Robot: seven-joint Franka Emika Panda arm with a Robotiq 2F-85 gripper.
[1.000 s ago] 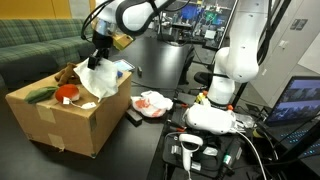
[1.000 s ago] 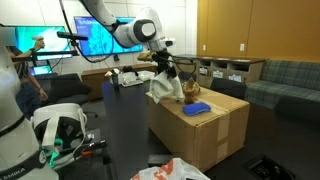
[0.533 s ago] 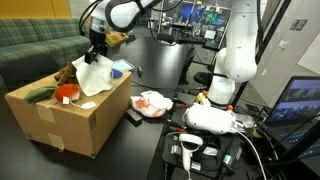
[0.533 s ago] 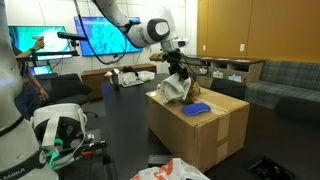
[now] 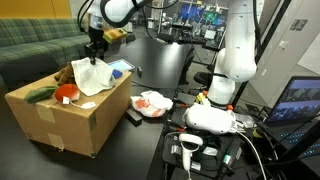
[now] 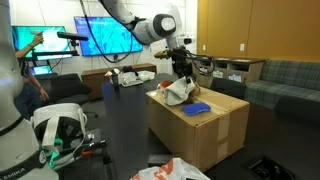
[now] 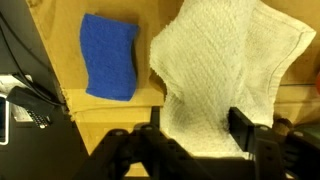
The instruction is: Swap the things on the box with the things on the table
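Large brown cardboard box (image 5: pixel 62 120) on the broad black bench (image 5: pixel 172 68), tool (image 5: pixel 95 50) just above the box top.
A white woven towel (image 7: pixel 222 68) and a blue sponge (image 7: pixel 108 58) are seen side by side on the box. The tool's jaws are spread wide over the towel, with nothing clamped. A crumpled white-and-red bag (image 5: pixel 152 103) is seen on the bench.
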